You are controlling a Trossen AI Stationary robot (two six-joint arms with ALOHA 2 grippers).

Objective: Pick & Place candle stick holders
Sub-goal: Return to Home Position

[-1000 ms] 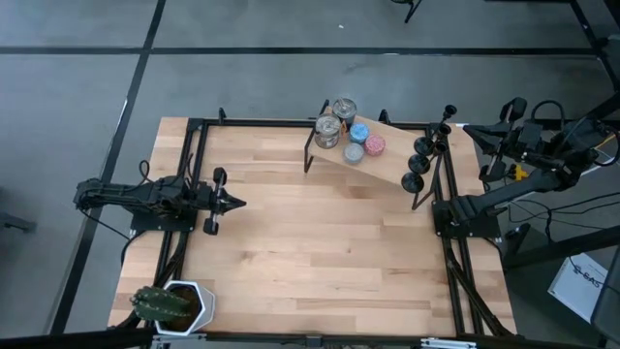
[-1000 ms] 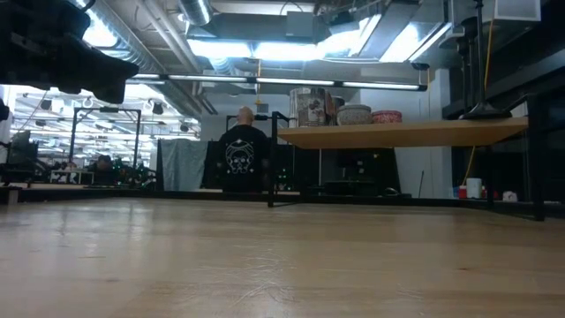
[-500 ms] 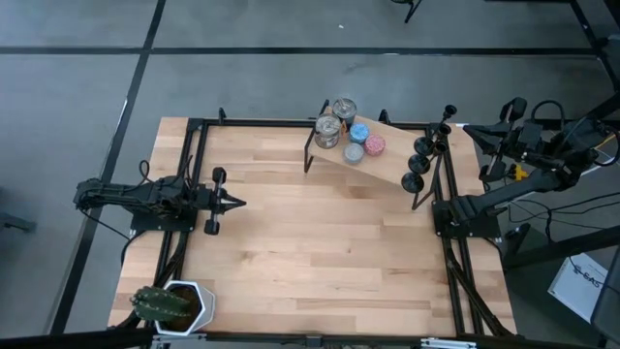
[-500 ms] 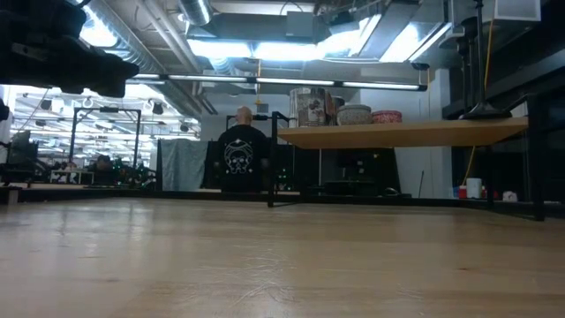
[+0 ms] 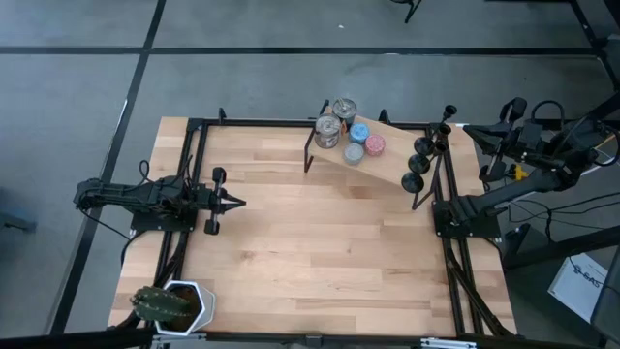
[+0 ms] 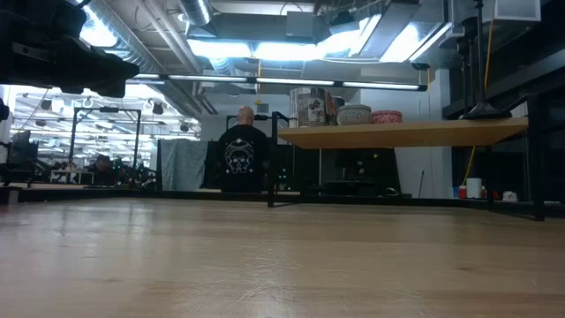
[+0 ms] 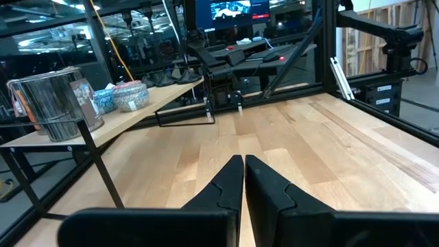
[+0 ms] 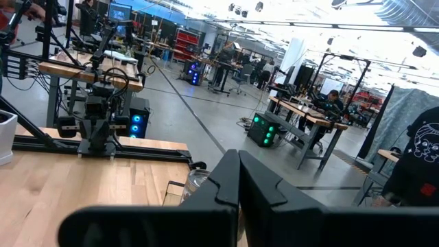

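On the left gripper [image 7: 244, 163] the fingers are pressed together with nothing between them; it is parked low over the left side of the table [image 5: 320, 242], pointed across it. The right gripper [image 8: 239, 159] is likewise closed on nothing, up near the table's far right corner — its exact spot is hard to pick out among cables in the high view. All three candle stick holders [image 5: 415, 180] are seen on the right end of the shelf [image 5: 387, 163], stems upright, so the long axis is vertical. From the left fingers they lie across the table toward the far right — the right arm is judged much nearer. Placement is judged done. From the left wrist the holders are only dark shapes past the cans [image 7: 51, 103], not separable.
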